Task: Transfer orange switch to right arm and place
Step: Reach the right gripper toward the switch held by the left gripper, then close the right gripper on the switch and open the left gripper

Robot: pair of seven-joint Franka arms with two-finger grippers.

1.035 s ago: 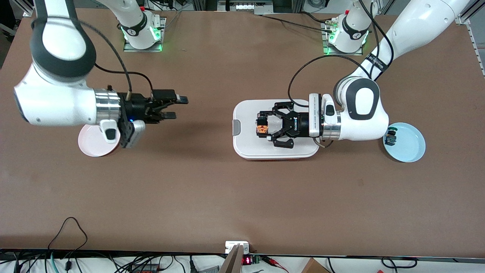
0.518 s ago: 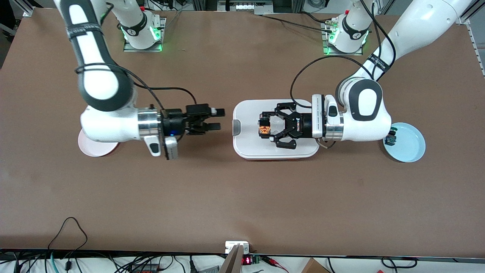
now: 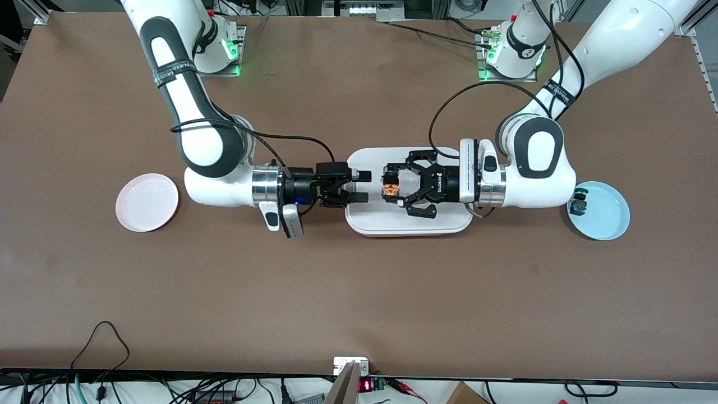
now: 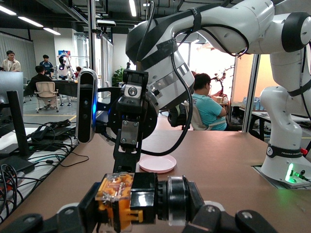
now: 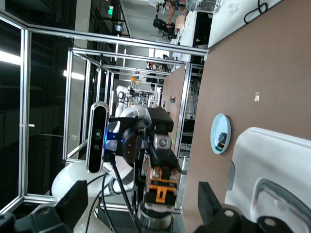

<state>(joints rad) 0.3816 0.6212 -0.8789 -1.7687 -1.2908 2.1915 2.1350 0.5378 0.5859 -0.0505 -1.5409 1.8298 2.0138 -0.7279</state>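
While the left gripper (image 3: pixel 391 189) clamps the orange switch (image 3: pixel 388 189) in the air over the white tray (image 3: pixel 443 224), the right gripper (image 3: pixel 362 186) faces it over the tray's end toward the right arm, fingers spread wide and empty, tips just short of the part. In the left wrist view the switch (image 4: pixel 127 200) sits crosswise between the claw's pads, orange body showing, with the right gripper (image 4: pixel 127 131) lined up close ahead.

Risk lies in the exchange itself. The switch is tiny, and little of it sticks out past the left fingers, so the right fingers could close on the claw rather than the part, or pinch only a corner. A shallow pinch would probably let the part twist or drop onto the tray once the left jaws release. Releasing too soon would do the same. If the right gripper comes in slightly high or low, it may nudge the switch askew in its hold.

Farther out, a pink plate (image 3: pixel 147 202) lies toward the right arm's end, and a blue plate (image 3: pixel 606 216) with a small dark part (image 3: pixel 578 205) toward the left arm's end.
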